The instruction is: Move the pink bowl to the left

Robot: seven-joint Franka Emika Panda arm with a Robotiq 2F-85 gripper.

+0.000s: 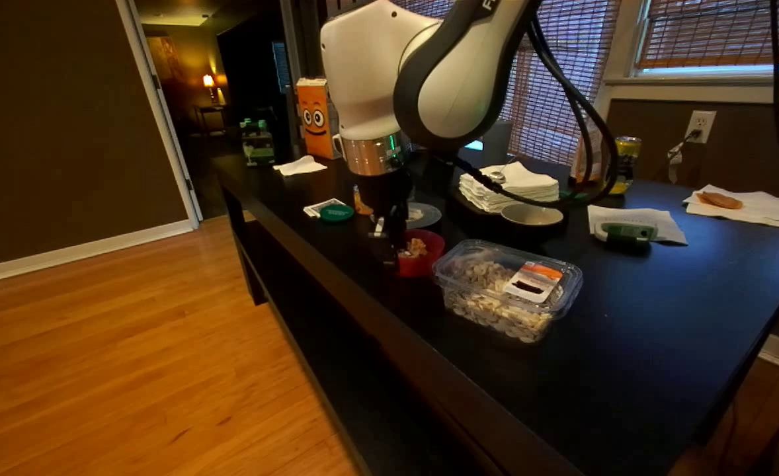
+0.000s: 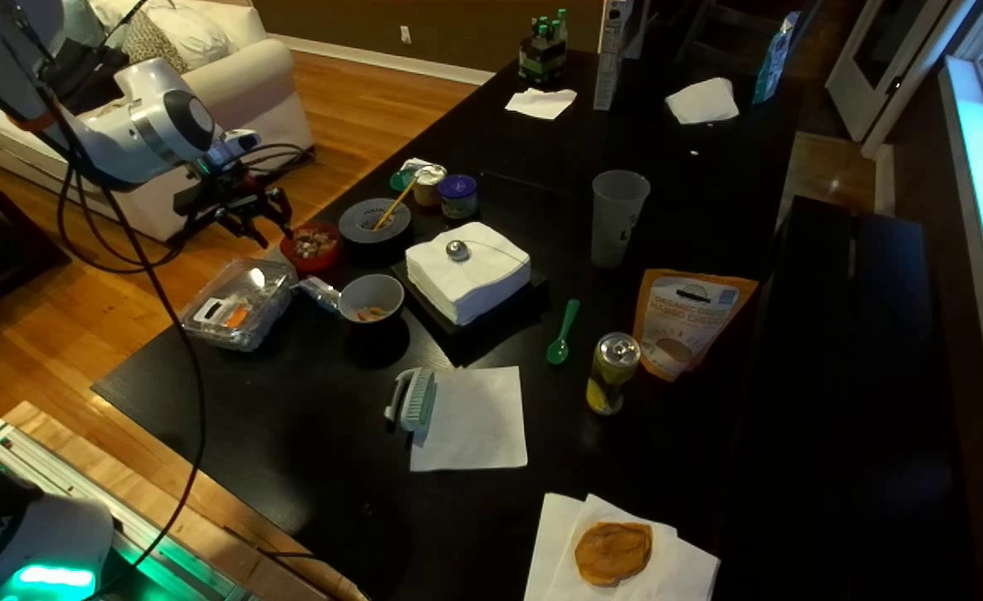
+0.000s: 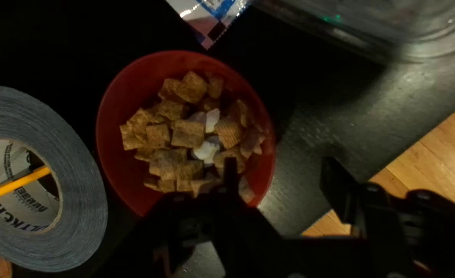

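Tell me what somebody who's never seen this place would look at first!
Probably the big white robot arm, which leans over the black table in an exterior view. Their eyes might then follow it down to its open gripper, right by the pink bowl full of cereal squares. After that, maybe the orange box with big eyes and a smile, standing toward the table's far end.

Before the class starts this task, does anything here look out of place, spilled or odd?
Mainly a yellow stick leaning out of the grey tape roll beside the pink bowl; tape is an unlikely holder. A cleaning brush at the edge of a white napkin also looks odd among foods like the cereal, which appears unspilled.
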